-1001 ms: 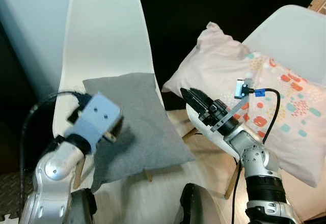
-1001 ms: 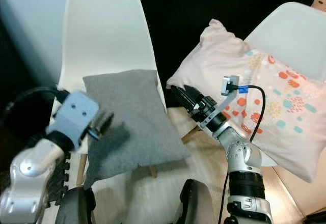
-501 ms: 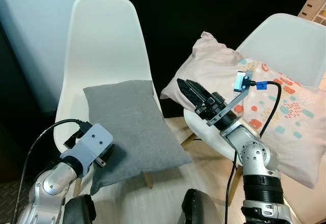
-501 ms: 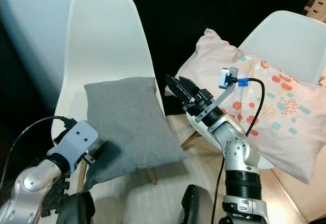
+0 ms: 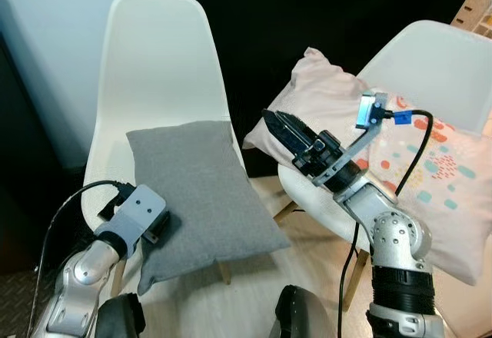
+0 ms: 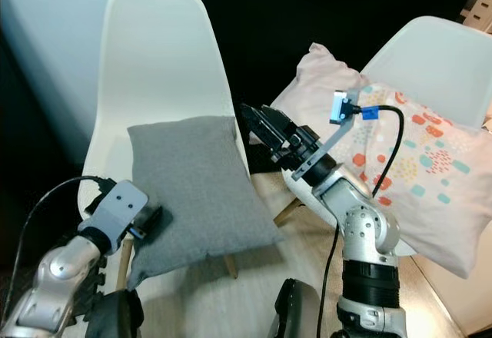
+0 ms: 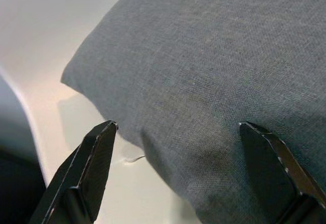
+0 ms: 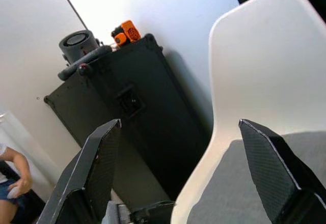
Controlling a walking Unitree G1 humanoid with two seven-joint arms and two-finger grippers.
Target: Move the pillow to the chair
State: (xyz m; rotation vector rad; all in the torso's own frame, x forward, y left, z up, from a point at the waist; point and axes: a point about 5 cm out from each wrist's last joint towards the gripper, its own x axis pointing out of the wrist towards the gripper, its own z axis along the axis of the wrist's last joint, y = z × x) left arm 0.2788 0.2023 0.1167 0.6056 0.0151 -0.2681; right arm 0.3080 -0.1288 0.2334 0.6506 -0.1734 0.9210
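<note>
Left eye view: a grey pillow (image 5: 198, 193) lies on the seat of the white chair (image 5: 157, 69) on the robot's left, its near corner hanging past the front edge of the seat. The left gripper (image 7: 181, 175) sits low at the pillow's near left corner; in the left wrist view its two black fingers (image 7: 86, 170) stand wide apart with nothing between them, one over the bare white seat just beside the pillow's edge, the other over the grey cloth. On the right, a second white chair (image 5: 442, 65) carries a pale pink pillow (image 5: 327, 96) printed with orange and teal patches (image 5: 446, 173). The right gripper (image 5: 283, 132) is raised in the gap between the two chairs, in front of the pink pillow's left corner and pointing toward the left chair. In the right wrist view its fingers (image 8: 89, 175) are spread wide and empty, and past them show the white chair back, a strip of the grey pillow, a black case (image 8: 137, 132) with an orange item (image 8: 127, 32) on top by a pale wall, and a person's arm (image 8: 15, 170) at the edge.
</note>
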